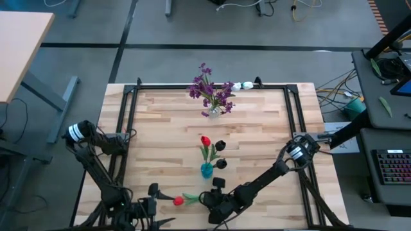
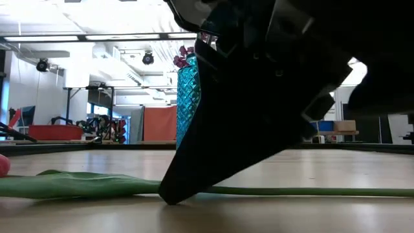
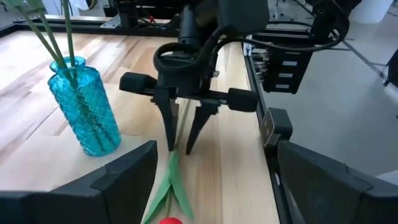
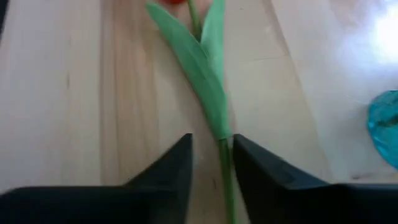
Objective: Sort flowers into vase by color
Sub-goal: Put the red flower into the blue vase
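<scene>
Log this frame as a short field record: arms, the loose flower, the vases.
right gripper: down at the table, jaws straddling the stem, a narrow gap each side
left gripper: waiting at the near edge, jaws open
red tulip: lying flat on the table
blue vase: upright, holds a red and dark blooms
clear vase: far side, purple flowers

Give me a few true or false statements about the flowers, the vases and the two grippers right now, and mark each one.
1. The right gripper has its fingers either side of the lying tulip's stem. True.
2. The blue vase is empty. False: it holds a red tulip and dark blooms.
3. The purple flowers stand in a vase at the table's far edge. True.
4. The left gripper holds a flower. False: it holds nothing, beside the lying tulip's red head.
5. The lying tulip is off the table. False: it rests on it.
</scene>
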Robot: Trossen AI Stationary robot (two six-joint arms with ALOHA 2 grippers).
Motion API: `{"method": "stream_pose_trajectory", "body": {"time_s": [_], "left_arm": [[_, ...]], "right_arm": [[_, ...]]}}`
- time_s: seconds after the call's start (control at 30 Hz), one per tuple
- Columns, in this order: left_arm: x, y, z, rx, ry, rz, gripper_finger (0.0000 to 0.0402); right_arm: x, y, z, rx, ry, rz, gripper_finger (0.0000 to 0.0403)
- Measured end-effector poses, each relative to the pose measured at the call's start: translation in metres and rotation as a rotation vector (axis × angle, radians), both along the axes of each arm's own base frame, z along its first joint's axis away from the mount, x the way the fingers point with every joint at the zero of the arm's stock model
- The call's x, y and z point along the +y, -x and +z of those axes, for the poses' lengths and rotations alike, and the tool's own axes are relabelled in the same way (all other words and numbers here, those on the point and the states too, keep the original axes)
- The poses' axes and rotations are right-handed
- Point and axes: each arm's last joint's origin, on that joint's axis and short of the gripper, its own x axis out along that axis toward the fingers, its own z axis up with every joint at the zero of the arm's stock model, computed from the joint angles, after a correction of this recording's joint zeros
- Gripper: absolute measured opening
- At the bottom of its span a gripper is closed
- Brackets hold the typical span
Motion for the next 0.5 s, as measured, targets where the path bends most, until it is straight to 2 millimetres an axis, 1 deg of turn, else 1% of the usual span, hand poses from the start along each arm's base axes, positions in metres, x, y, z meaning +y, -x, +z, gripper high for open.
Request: {"method": "stream_pose_trajectory", "body": {"time_s": [0.1, 0.13, 0.33, 0.43, 0.5], "left_arm": [[0.000, 0.000, -0.001, 0.000, 0.001, 0.002, 0.0315], [0.000, 0.000, -0.001, 0.000, 0.001, 0.002, 0.0315], [0.001, 0.000, -0.001, -0.008, -0.012, 0.014, 0.0315], [0.001, 0.000, -0.001, -0.008, -0.018, 0.017, 0.0315], [0.002, 0.000, 0.000, -0.008, -0.020, 0.019, 0.0315]], "right_arm": [[-0.002, -0.001, 0.000, 0.017, -0.019, 0.019, 0.0040], [-0.002, -0.002, 0.000, 0.022, -0.020, 0.028, 0.0025], [-0.002, -0.001, 0.000, 0.021, 0.006, 0.058, 0.0011], [0.003, 0.005, 0.001, 0.028, 0.053, 0.074, 0.0010], [0.006, 0.013, 0.002, 0.041, 0.088, 0.072, 0.0010]]}}
